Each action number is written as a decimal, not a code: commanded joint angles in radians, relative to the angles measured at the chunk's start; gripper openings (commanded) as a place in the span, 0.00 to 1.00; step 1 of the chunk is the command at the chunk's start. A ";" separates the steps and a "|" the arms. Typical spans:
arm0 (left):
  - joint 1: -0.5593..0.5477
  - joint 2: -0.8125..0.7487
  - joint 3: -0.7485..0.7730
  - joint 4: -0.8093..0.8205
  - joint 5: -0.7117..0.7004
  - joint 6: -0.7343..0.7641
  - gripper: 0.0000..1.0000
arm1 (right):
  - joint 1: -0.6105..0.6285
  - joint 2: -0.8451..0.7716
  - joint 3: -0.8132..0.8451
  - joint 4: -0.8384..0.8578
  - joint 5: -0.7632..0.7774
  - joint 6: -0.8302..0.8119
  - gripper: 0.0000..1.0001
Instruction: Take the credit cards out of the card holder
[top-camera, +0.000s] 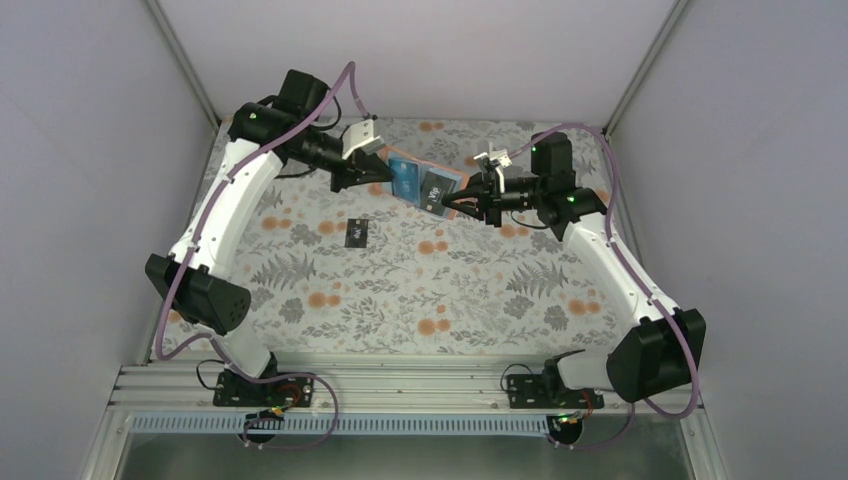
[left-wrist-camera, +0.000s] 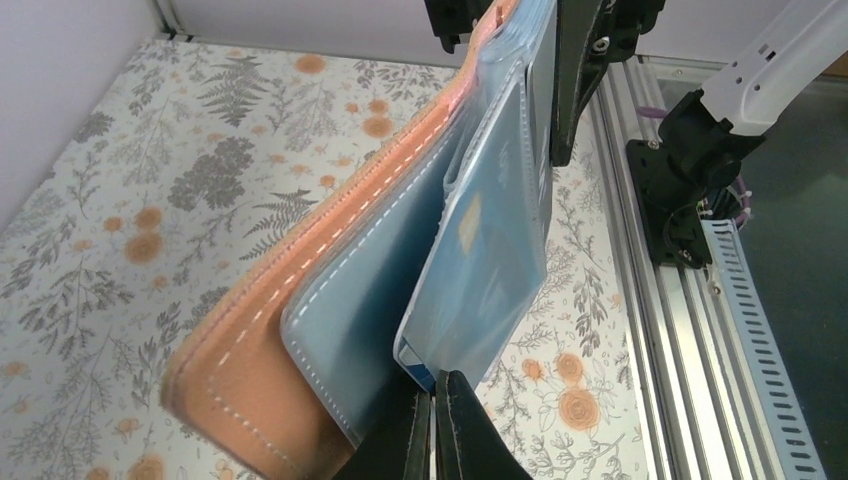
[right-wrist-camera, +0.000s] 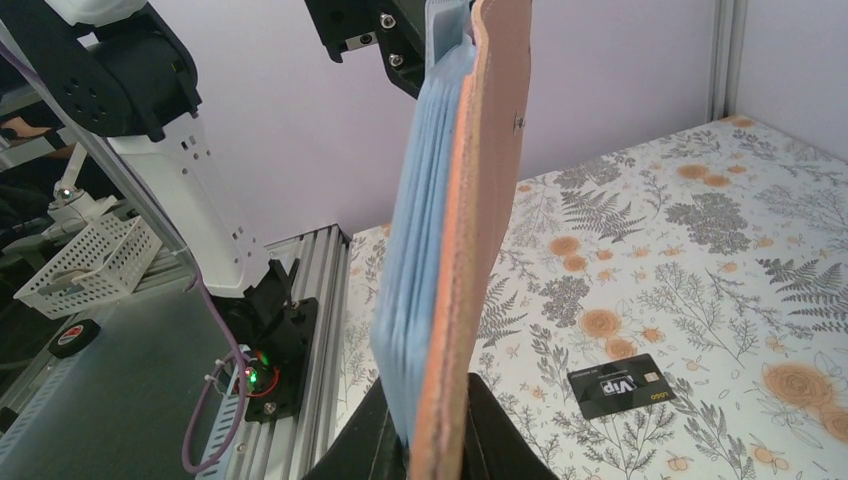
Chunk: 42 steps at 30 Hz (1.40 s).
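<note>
Beyond the aluminium rail (top-camera: 400, 385), a black card (top-camera: 357, 232) lay on the floral table (top-camera: 400, 290) while the left gripper (top-camera: 374, 180) and right gripper (top-camera: 466, 201) each clenched the open card holder (top-camera: 421, 184), a blue card (top-camera: 405, 178) inside

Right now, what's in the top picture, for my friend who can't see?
The left gripper and right gripper hold an open tan-and-blue folding card holder between them over the floral table. A flat black card lies on the table.
</note>
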 joint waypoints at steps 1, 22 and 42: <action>0.011 0.022 0.027 -0.007 -0.015 0.023 0.02 | -0.001 -0.021 0.006 -0.007 -0.075 -0.020 0.04; -0.063 -0.106 -0.191 0.200 0.170 -0.072 0.45 | -0.002 -0.011 0.020 -0.028 -0.099 -0.043 0.04; -0.138 -0.132 -0.196 0.211 0.084 -0.131 0.45 | -0.001 -0.015 0.020 -0.029 -0.094 -0.038 0.04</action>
